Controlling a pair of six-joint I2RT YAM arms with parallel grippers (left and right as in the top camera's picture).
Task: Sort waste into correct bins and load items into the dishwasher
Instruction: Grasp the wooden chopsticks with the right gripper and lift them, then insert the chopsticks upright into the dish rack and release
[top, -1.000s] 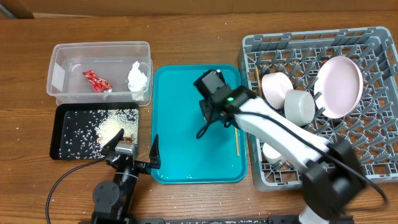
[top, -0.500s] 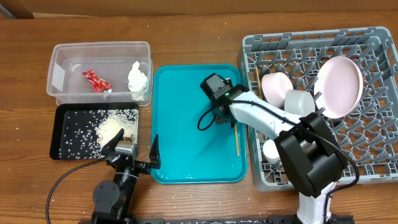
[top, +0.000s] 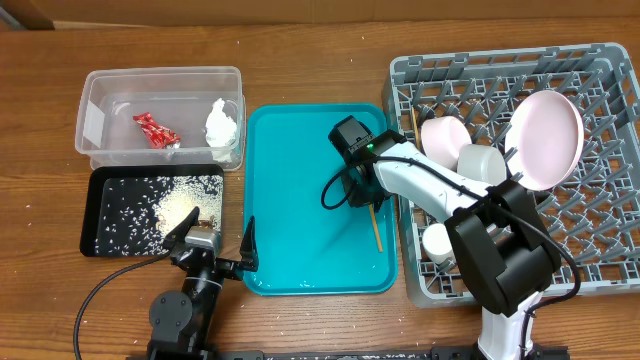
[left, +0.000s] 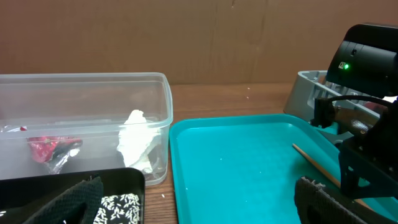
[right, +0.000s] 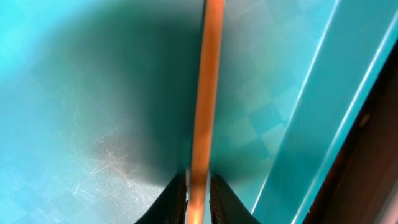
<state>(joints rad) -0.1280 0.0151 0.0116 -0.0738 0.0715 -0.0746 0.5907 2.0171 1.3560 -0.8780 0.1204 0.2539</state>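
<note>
A thin wooden chopstick (top: 376, 228) lies near the right edge of the teal tray (top: 290, 200). My right gripper (top: 366, 198) is closing on its upper end. In the right wrist view the chopstick (right: 208, 93) runs straight out from between my right gripper (right: 199, 200). My left gripper (top: 215, 243) stands open at the table's front, empty, between the black tray (top: 95, 210) and the teal tray. The grey dish rack (top: 610, 250) holds a pink plate (top: 547, 138), a pink bowl (top: 443, 140), a whitish bowl (top: 480, 170) and a white cup (top: 437, 243).
The clear tub (top: 100, 100) at the back left holds a crumpled white napkin (top: 222, 122) and a red wrapper (top: 156, 130). Whitish food scraps (top: 170, 205) are spread in the black tray. The right arm reaches across the rack's left wall.
My right gripper moved down over the teal tray and is closing on the chopstick, whose upper end has shifted left. The left gripper stayed still.
</note>
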